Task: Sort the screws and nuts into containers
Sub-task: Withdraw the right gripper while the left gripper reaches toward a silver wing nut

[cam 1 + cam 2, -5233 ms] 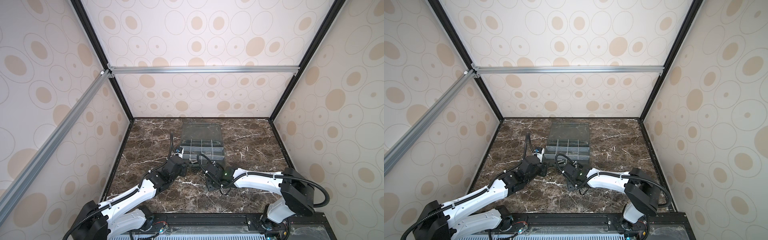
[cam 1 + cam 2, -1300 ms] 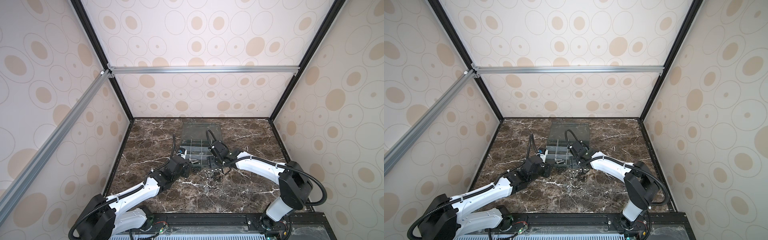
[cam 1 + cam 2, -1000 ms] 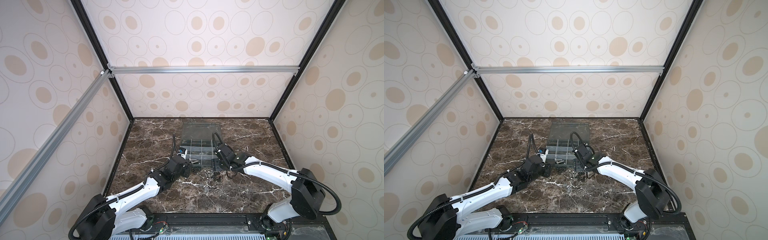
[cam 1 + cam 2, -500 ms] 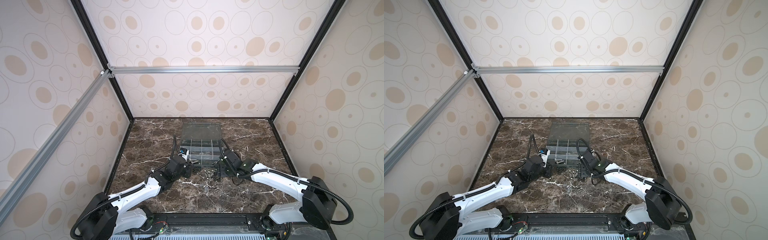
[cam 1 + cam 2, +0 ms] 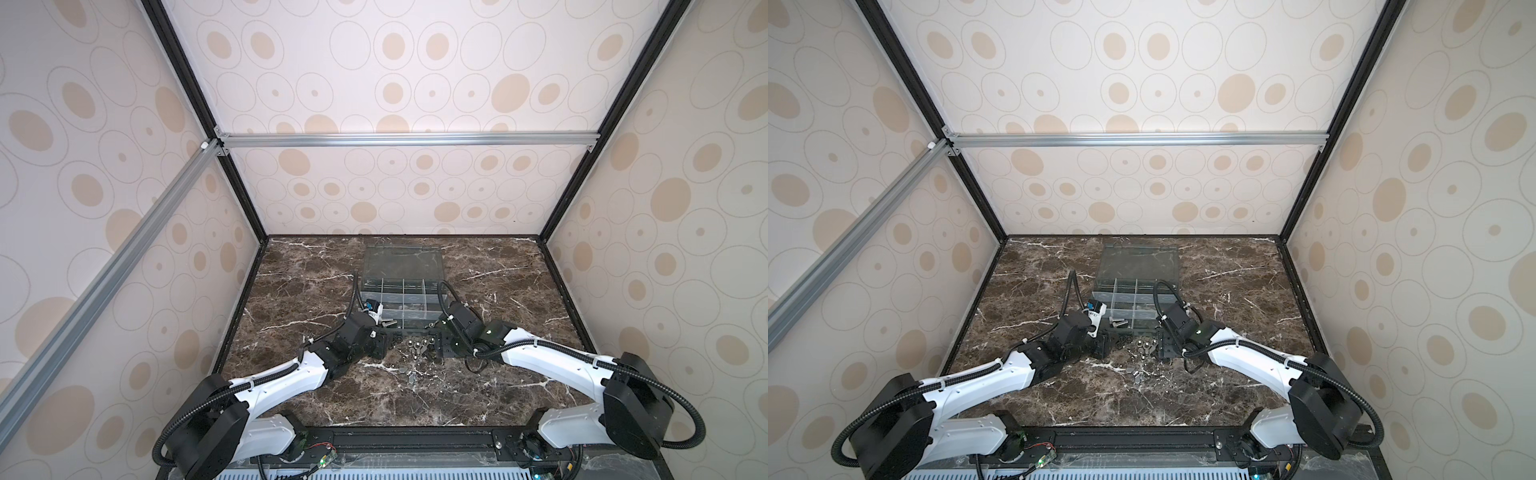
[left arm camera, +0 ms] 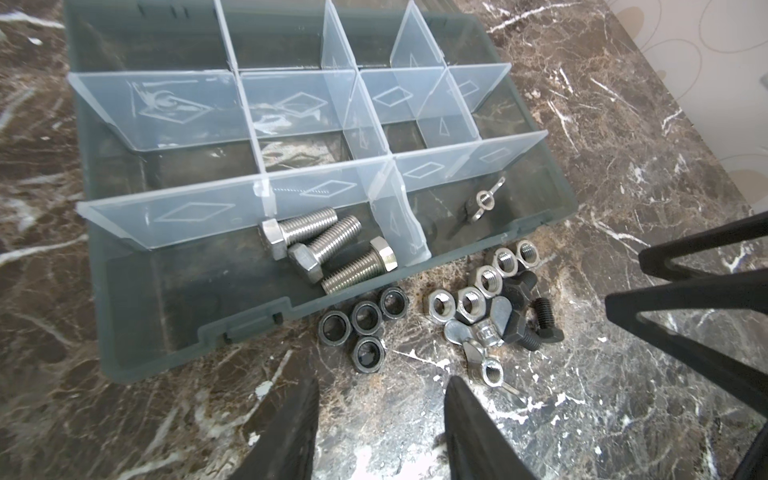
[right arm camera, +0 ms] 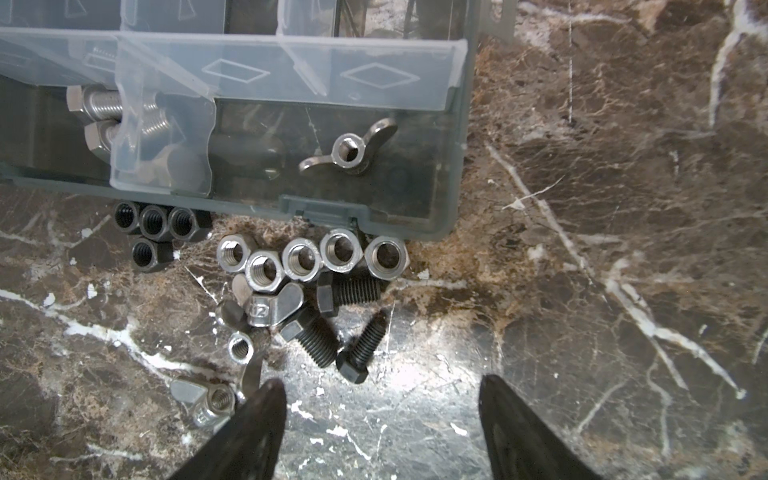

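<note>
Three silver screws (image 6: pixel 324 245) lie in a front cell of the grey organizer box (image 6: pixel 249 328), whose cells are the containers. A wing nut (image 7: pixel 349 151) sits in the neighbouring cell. On the marble just before the box lie several dark nuts (image 6: pixel 361 324), several silver nuts (image 7: pixel 307 259), three black screws (image 7: pixel 353 332) and wing nuts (image 7: pixel 266 307). My left gripper (image 6: pixel 382 386) stands open and empty near the dark nuts. My right gripper (image 7: pixel 382 386) is open and empty just short of the black screws. In both top views the grippers (image 5: pixel 384 347) (image 5: pixel 1163 347) flank the pile (image 5: pixel 415 347).
The box's clear lid (image 5: pixel 403 262) lies open behind it. Clear dividers (image 6: pixel 291 183) stand up between the cells. In the left wrist view the right gripper's black fingers (image 6: pixel 685 299) sit close on the right side of the pile. Patterned walls enclose the marble table (image 5: pixel 498 282).
The right gripper has come back from over the box's right side and down to the table in front of it, beside the pile. The left arm has barely moved.
</note>
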Controlling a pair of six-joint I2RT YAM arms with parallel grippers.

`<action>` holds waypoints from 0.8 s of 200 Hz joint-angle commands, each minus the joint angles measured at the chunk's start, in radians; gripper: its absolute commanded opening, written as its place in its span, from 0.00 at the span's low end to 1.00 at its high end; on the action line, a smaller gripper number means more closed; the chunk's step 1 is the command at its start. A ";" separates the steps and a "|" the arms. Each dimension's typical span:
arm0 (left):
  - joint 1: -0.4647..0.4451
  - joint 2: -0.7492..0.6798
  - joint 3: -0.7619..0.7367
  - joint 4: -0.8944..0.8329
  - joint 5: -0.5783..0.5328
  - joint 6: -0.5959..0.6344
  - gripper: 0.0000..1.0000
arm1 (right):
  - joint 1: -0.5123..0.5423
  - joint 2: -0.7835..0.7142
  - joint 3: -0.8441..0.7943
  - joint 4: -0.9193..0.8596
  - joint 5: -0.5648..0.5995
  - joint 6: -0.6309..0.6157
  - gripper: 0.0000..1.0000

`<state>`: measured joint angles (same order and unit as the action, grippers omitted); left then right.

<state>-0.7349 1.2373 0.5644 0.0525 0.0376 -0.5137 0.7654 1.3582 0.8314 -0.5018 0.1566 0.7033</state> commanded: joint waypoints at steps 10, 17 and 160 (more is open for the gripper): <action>-0.016 0.013 -0.004 0.022 0.025 -0.036 0.49 | -0.002 -0.007 -0.012 -0.025 0.011 0.012 0.77; -0.018 0.014 -0.009 0.028 0.033 -0.040 0.49 | -0.002 -0.008 -0.011 -0.027 0.012 0.012 0.77; -0.031 0.082 -0.170 0.331 0.304 -0.229 0.47 | -0.002 -0.063 -0.069 -0.027 0.014 0.037 0.76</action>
<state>-0.7593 1.3056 0.4171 0.2783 0.2710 -0.6895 0.7654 1.3300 0.7841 -0.5014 0.1543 0.7185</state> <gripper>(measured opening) 0.468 0.766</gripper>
